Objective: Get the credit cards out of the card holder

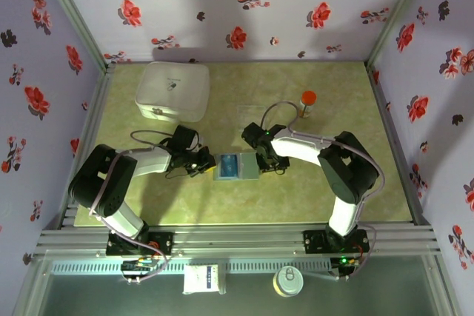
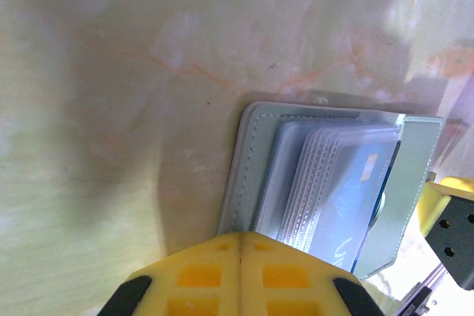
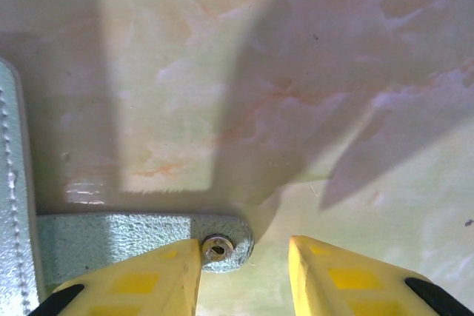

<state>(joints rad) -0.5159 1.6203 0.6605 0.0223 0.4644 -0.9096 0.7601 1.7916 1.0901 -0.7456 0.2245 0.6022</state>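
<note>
The right arm's fingers [image 3: 167, 279] stand apart and grasp nothing. The small tab of the slate grey-blue soft card holder [image 3: 111, 238], with its metal snap [image 3: 216, 248], lies flat on the table and reaches into the gap between them, its end touching the inner side of neither finger. The left arm's fingers [image 2: 200, 271] are clenched tip to tip at the card holder's opposite edge. Whether they nip that panel or only press down on it cannot be told.

The card holder [image 1: 248, 172] lies open on the pale marbled table [image 1: 333, 190], between the two arms and within reach of both. Inside it, a stack of clear sleeves holds the thin blue credit cards [image 2: 355, 183]. From the left wrist view the stack lies just ahead of the left fingers and a little to their right, its long axis running away from them. Which edge of the sleeves is open is not clear. I judge that the next move needs the right fingers to shift from the tab inward to the stack while the left ones pin the panel.

There is bare table all round the card holder. The white rounded-square box [image 1: 172, 92] and the orange-capped bottle [image 1: 307, 103] sit well apart toward the far edge.
</note>
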